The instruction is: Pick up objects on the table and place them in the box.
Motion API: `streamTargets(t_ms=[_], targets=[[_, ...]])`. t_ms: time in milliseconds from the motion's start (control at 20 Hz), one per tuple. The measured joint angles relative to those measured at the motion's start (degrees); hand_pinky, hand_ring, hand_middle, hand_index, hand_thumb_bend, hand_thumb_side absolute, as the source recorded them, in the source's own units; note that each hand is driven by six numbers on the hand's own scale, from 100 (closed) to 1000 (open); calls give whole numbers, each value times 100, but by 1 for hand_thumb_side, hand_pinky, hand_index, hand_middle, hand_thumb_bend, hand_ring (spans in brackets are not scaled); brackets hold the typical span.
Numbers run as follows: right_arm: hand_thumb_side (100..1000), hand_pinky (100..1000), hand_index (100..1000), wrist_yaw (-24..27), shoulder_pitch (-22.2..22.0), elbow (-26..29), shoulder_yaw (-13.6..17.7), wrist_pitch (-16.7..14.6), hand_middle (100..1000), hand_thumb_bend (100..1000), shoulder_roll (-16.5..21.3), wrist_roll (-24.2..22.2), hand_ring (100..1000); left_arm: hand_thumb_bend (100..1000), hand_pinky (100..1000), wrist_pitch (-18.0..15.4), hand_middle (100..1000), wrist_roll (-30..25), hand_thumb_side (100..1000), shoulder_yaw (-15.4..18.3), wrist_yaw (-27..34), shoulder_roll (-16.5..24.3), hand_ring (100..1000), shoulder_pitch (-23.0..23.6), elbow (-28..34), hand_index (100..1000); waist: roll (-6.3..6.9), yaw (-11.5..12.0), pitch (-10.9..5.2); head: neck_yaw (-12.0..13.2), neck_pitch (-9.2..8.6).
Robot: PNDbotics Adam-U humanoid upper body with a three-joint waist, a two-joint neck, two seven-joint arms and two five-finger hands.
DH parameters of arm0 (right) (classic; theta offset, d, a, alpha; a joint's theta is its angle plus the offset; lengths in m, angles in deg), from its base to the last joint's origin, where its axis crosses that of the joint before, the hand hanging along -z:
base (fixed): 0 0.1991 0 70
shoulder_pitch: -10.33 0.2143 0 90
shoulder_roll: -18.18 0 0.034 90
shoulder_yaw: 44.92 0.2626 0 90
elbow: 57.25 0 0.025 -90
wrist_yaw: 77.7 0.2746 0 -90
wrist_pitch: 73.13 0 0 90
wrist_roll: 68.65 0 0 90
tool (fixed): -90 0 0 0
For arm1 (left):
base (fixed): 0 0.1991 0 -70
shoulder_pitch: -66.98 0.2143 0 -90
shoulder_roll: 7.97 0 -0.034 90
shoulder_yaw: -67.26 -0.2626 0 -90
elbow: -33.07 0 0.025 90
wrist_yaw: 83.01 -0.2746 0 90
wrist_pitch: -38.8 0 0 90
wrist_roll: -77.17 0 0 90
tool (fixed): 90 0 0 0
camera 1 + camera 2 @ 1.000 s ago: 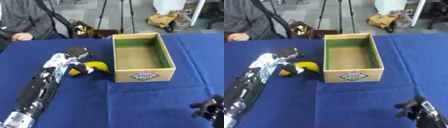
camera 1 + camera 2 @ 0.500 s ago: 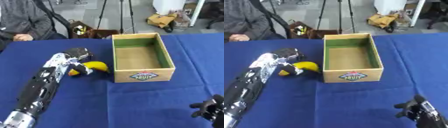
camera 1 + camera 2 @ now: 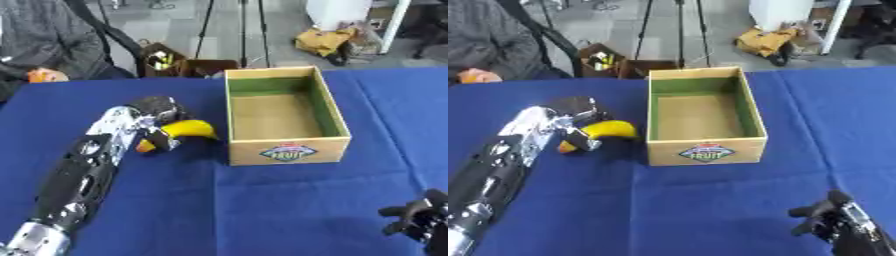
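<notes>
Beside the box [image 3: 284,152], a yellow banana [image 3: 185,129] is gripped by the left hand [image 3: 156,114] — fingers curled round it; the right hand [image 3: 833,216] is held half-curled, empty.

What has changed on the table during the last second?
The left hand's fingers have closed further. The left hand stays on the yellow banana beside the box, fingers curled round it. The box is still empty, and the right hand stays idle at the lower right.

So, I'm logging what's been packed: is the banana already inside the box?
No, the banana lies on the blue table left of the box, at the left hand, and the box is empty.
</notes>
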Motion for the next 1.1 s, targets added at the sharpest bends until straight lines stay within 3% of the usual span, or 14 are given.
streamTargets(t_ms=[400,1100], targets=[[799,534,535,0,1,-12,0,0,399,100,0,-1,682,100,586,21,300,8,166,1,177,7,341,0,32,658,-4,5,0,3,0],[798,535,535,0,-2,-14,0,-1,400,100,1,0,682,100,580,140,275,-121,141,117,798,336,325,-199,587,641,8,28,-23,-12,0]])
